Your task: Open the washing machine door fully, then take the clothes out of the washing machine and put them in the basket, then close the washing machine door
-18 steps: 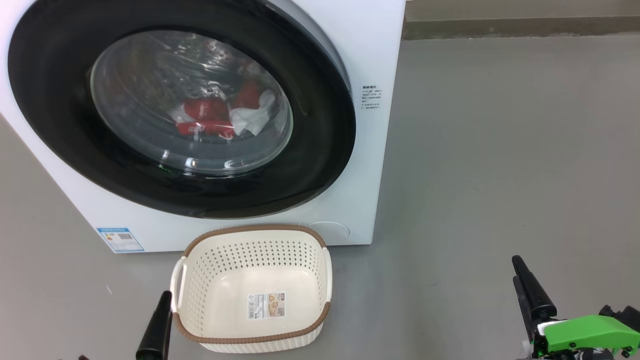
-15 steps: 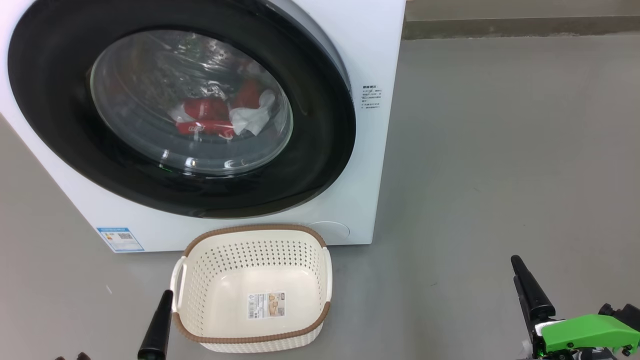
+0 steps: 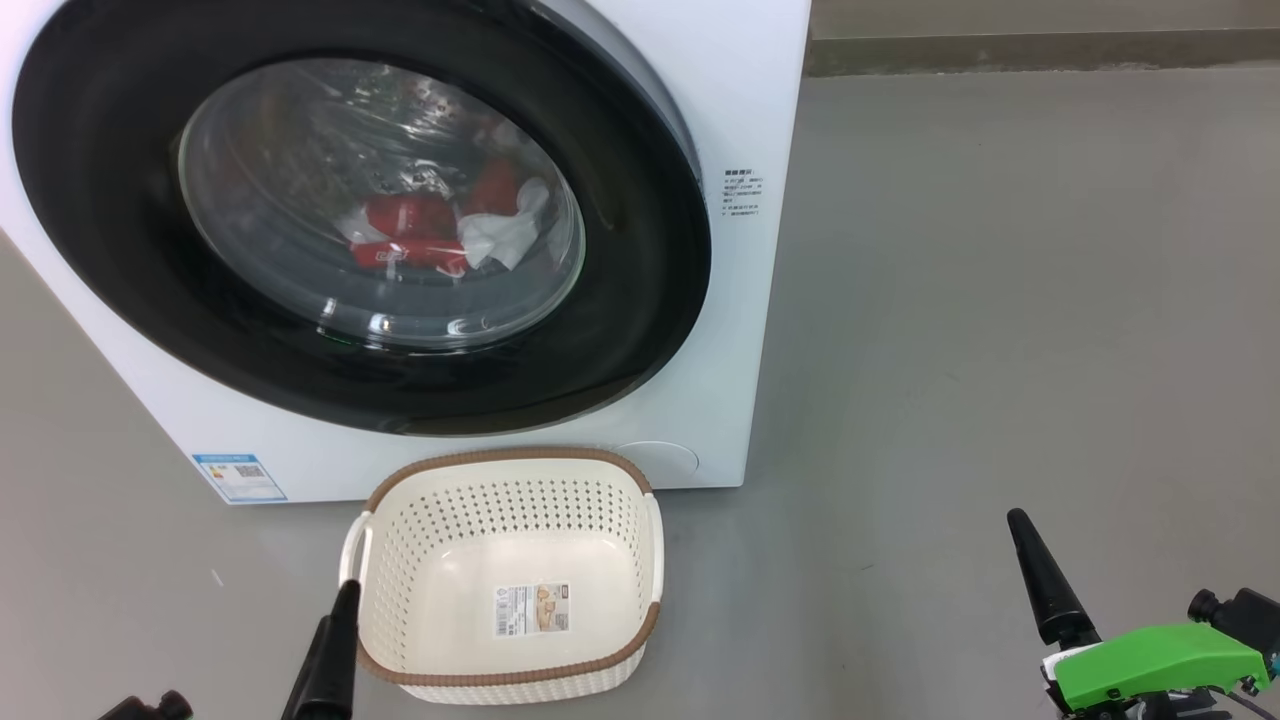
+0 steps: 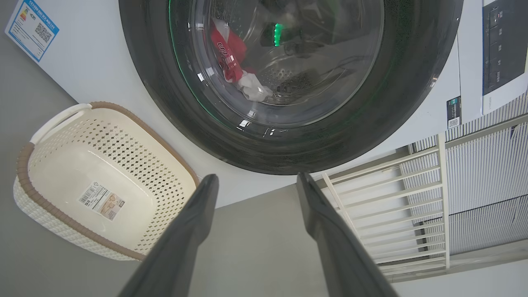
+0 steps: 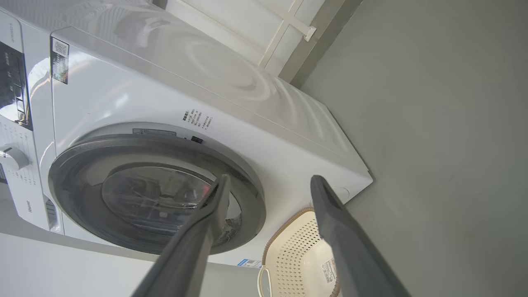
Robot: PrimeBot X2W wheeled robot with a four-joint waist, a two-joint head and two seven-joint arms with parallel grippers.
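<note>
The washing machine is a white box, and the washing machine door with its black rim and glass window lies over the round opening. Red and white clothes show through the glass, inside the drum. On the floor right in front stands the cream basket, holding nothing but a paper label. My left gripper is open, with one finger at the basket's near left corner. Off to the right over bare floor, my right gripper is open too, its dark finger pointing up.
Grey floor stretches wide to the right of the machine. A skirting strip runs along the back wall. A white slatted railing stands beside the machine. The control panel is on the machine's upper front.
The left finger has crept up and to the right, closer to the basket's corner. The right finger has shifted slightly left. Door, clothes and basket are unchanged.
</note>
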